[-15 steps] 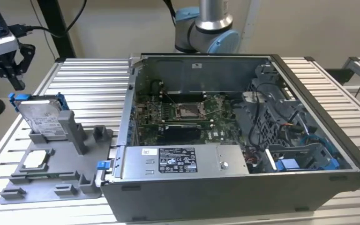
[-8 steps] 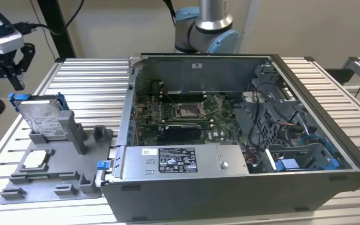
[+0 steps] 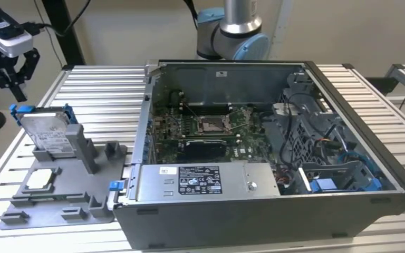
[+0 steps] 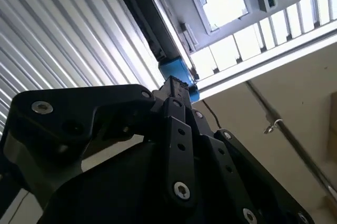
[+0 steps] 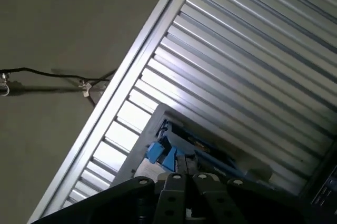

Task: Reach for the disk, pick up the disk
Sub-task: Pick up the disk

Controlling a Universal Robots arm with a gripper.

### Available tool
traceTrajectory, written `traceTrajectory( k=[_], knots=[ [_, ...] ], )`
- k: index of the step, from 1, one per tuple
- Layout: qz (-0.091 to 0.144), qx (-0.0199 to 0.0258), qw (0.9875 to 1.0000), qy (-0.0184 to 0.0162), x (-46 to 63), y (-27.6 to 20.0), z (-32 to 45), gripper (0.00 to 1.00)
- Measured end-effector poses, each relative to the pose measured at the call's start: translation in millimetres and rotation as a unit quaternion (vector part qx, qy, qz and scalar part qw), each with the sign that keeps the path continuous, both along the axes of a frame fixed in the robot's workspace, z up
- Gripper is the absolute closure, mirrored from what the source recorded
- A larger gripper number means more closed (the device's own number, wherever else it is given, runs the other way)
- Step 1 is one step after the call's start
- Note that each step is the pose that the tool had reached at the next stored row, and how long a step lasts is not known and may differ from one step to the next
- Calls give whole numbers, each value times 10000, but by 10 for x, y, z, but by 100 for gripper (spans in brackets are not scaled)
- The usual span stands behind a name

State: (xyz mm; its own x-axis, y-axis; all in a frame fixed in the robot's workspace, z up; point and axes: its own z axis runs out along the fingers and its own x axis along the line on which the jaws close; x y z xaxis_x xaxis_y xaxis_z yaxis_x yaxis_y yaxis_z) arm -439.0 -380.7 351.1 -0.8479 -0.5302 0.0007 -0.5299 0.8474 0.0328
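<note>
The disk is a silver drive with a white label in a bright blue bracket. It leans in a slot of the grey fixture at the exterior view's left. My gripper hangs above and behind it, apart from it, with its black fingers closed together and nothing between them. In the second wrist view the disk runs edge-on just past the gripper. In the first wrist view its blue corner lies right ahead of the gripper.
An open computer case takes up the middle and the exterior view's right of the slatted metal table. A small square silver chip lies in the fixture in front of the disk. The arm's base stands behind the case.
</note>
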Motion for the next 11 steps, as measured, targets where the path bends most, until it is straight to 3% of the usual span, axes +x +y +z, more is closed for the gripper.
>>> traceTrajectory(
  k=[5, 8, 11],
  knots=[
    [449, -1, 9990, 0, 0, 2, 0, 100],
    [719, -2, 9974, 0, 0, 3, 0, 100],
    [992, -2, 9951, 0, 0, 5, 0, 100]
  ],
)
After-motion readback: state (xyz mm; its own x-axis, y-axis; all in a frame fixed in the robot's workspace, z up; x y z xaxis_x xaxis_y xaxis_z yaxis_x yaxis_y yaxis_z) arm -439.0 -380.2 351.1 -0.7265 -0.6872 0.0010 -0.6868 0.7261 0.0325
